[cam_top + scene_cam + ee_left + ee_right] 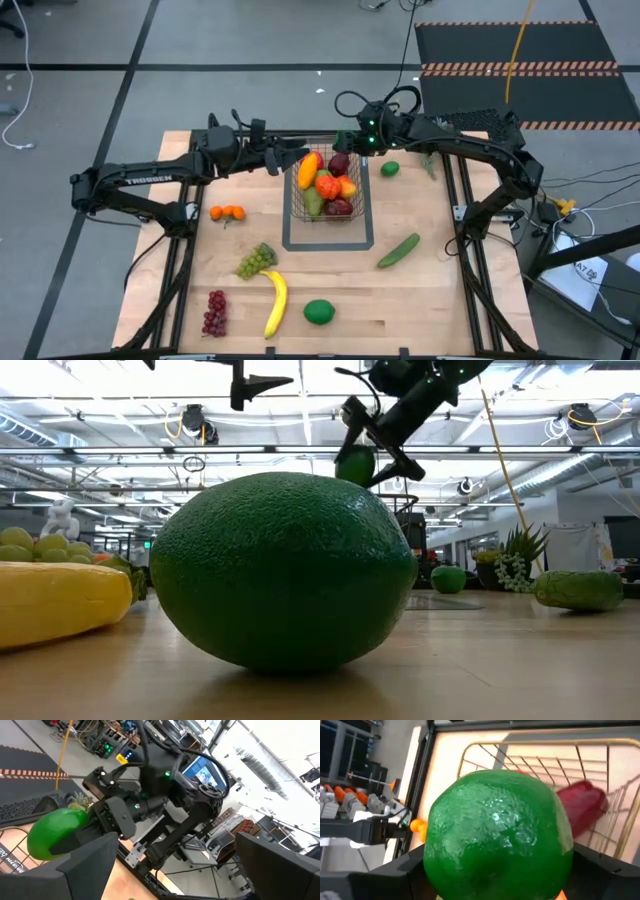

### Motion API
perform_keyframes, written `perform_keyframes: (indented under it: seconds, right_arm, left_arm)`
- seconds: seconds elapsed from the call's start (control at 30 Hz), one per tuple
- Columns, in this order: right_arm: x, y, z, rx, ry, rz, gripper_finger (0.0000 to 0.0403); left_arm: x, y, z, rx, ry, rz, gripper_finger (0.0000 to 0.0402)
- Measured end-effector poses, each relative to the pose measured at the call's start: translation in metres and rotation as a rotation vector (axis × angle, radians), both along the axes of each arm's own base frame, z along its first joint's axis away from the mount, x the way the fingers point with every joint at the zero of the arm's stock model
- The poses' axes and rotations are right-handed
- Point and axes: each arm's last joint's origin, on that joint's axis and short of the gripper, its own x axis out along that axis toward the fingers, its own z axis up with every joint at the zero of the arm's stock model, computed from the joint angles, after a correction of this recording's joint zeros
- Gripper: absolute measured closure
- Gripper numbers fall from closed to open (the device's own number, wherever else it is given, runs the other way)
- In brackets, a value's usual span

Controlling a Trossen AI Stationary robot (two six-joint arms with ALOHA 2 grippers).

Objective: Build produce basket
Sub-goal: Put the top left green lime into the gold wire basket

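Green lime [497, 832] clamped between right gripper [372, 452] fingers, hovering above the wire basket [330, 190] (already holding mango, apples, pear). Left gripper [283, 158] just left of the basket rim, jaws spread wide, empty. Most loose produce on the wooden table [440, 290] lies nearer the front edge, well apart from both grippers

A glossy, dimpled green lime [497, 835] sits between the black fingers of the right gripper [500, 870]. The grey wire basket [330, 215] holds orange, red, dark maroon and green produce [328, 185]. On the pale wooden table [450, 290] lie a yellow banana [276, 303], red grapes [215, 312], green grapes [256, 261], small oranges [227, 212], a green cucumber [398, 250], and what may be another lime [318, 312].
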Motion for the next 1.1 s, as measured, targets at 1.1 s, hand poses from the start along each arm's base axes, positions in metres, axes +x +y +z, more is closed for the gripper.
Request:
perform_keyframes:
  seconds: [1.1]
  right_arm:
    - [0.004, -0.017, -0.039, 0.034, 0.189, -0.008, 0.0061]
  left_arm:
    - [0.005, -0.025, -0.003, 0.031, 0.032, -0.101, 0.0002]
